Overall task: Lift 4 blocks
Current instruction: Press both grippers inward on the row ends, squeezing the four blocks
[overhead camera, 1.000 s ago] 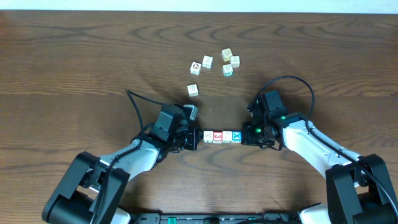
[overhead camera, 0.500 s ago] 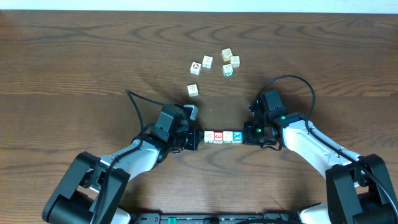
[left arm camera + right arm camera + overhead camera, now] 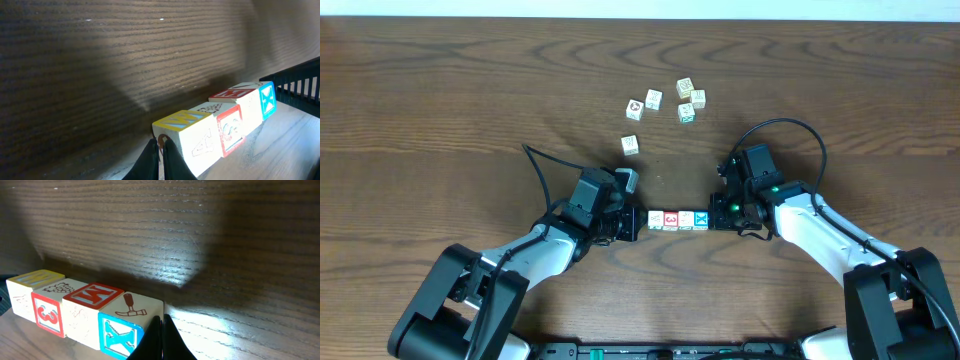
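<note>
Between clenched left claw (image 3: 640,222) and clenched right claw (image 3: 714,218): four-block row (image 3: 678,219) (ends touched); loose cubes (image 3: 665,110) beyond, apart.

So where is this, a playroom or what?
Likely a robot lab bench: a wooden table, the left gripper and right gripper pressing a row of four blocks between them, loose cubes nearby.

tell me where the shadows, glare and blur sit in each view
Overhead: even light, sharp, faint shadows only. Left wrist: broad shadow darkens the table; the left pincer is a dark blur. Right wrist: same shadow, a bright patch beside the blocks; right pincer also dark and soft.
</note>
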You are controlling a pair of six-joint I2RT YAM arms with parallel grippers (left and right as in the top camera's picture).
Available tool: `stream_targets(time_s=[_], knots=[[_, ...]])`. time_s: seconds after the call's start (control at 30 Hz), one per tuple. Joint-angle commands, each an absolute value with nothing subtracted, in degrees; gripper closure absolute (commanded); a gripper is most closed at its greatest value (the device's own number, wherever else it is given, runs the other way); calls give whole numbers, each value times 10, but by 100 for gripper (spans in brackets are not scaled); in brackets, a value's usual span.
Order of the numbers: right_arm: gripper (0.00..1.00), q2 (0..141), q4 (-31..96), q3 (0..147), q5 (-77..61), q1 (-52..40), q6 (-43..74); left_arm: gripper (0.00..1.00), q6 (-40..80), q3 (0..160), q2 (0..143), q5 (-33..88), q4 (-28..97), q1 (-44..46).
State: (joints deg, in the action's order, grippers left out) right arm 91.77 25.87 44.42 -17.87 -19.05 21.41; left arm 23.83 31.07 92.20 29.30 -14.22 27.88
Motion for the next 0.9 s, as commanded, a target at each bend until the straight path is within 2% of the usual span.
stream_targets(time_s=[0.0, 0.87], knots=[[99, 921, 257, 441, -207, -196, 208, 93, 242, 322, 926, 289, -145, 281], [99, 921, 239, 414, -185, -196, 211, 93, 241, 322, 926, 289, -145, 281]])
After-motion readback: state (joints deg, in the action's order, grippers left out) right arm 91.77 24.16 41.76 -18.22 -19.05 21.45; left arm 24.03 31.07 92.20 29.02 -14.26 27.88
